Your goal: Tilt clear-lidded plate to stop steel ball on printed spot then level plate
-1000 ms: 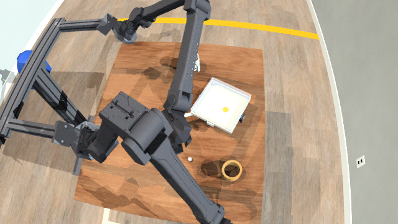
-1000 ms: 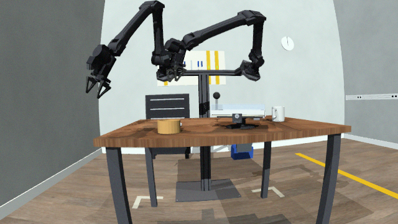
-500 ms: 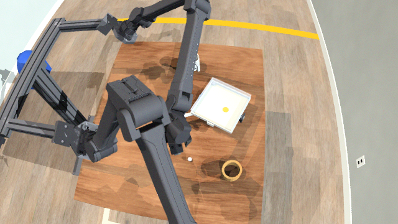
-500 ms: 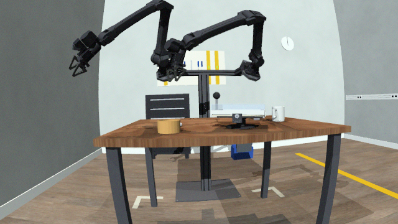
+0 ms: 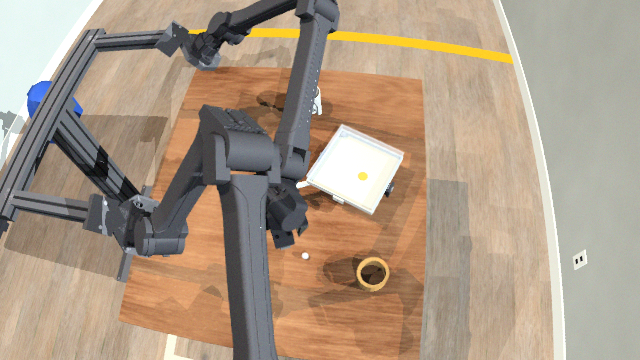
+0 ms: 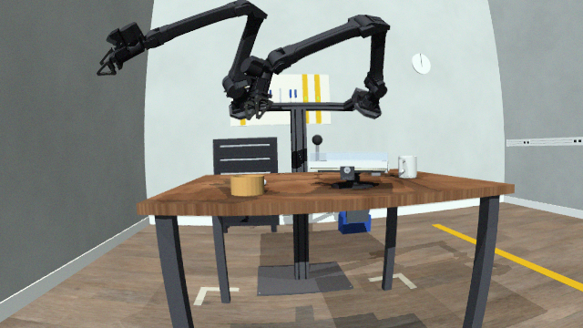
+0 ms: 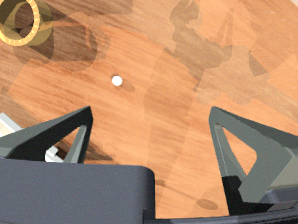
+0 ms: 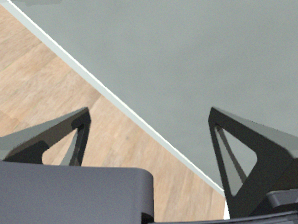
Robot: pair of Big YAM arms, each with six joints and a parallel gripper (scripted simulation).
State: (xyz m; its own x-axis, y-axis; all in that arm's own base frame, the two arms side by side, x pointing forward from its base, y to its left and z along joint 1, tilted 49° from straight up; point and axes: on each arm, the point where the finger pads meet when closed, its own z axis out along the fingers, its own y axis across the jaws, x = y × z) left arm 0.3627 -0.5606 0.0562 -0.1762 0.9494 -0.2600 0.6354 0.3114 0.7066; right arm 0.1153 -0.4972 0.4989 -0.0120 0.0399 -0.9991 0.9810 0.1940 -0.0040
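The clear-lidded plate [image 5: 356, 169] is a white square tray with a yellow printed spot [image 5: 362, 176], sitting about level on a small pivot stand [image 6: 348, 173] at the table's middle right; it shows edge-on in the exterior view [image 6: 348, 160]. I see no steel ball inside it. My left gripper [image 5: 286, 239] [image 6: 250, 108] [image 7: 150, 112] hangs open and empty high above the table, beside the plate's near corner. My right gripper [image 6: 107, 64] [image 8: 149, 113] is open and empty, raised high out past the table's edge, facing the grey wall.
A small white ball [image 5: 305, 255] [image 7: 116, 80] lies on the table below the left gripper. A tan tape ring [image 5: 372, 273] [image 6: 247, 185] [image 7: 19, 16] stands near the front. A white mug [image 6: 407, 166] sits behind the plate. The right arm's links cross over the table's left half.
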